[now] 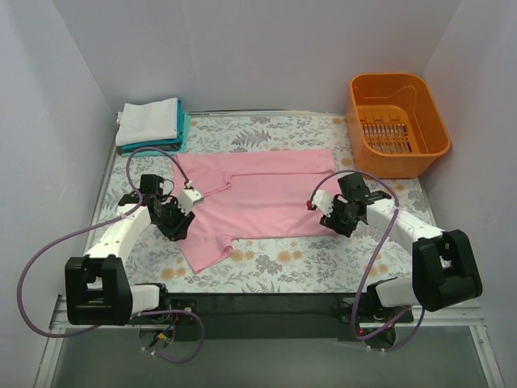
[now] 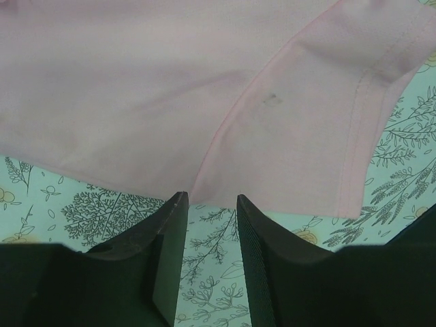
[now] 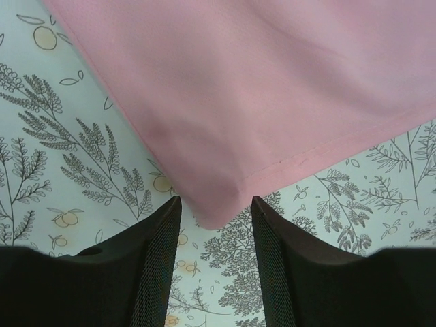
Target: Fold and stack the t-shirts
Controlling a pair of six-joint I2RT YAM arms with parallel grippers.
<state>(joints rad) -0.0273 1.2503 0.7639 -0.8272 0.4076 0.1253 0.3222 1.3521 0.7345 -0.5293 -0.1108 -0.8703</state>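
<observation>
White walls enclose a bench (image 1: 266, 275) covered with a pale cloth printed with leaves and flowers. A pink t-shirt (image 1: 258, 194) lies spread flat near the middle of the bench, between the two arms, with one sleeve angled toward the near edge. At the far left corner a folded white t-shirt (image 1: 149, 120) rests on top of a folded teal t-shirt (image 1: 185, 129), of which only the right margin and front edge show. An orange plastic basket (image 1: 396, 164) stands at the far right corner, well apart from the pink t-shirt. The left tool (image 2: 212, 199) is low over the bench at the left side of the pink t-shirt; its jaws stand apart with only patterned cloth between them, and the tips lie just short of the shirt's edge, where a sleeve seam runs out to that edge. The right tool (image 3: 216, 203) is at the right side of the shirt; its jaws are likewise parted and grip nothing, and a hemmed corner of the pink t-shirt points into the gap between the tips.
</observation>
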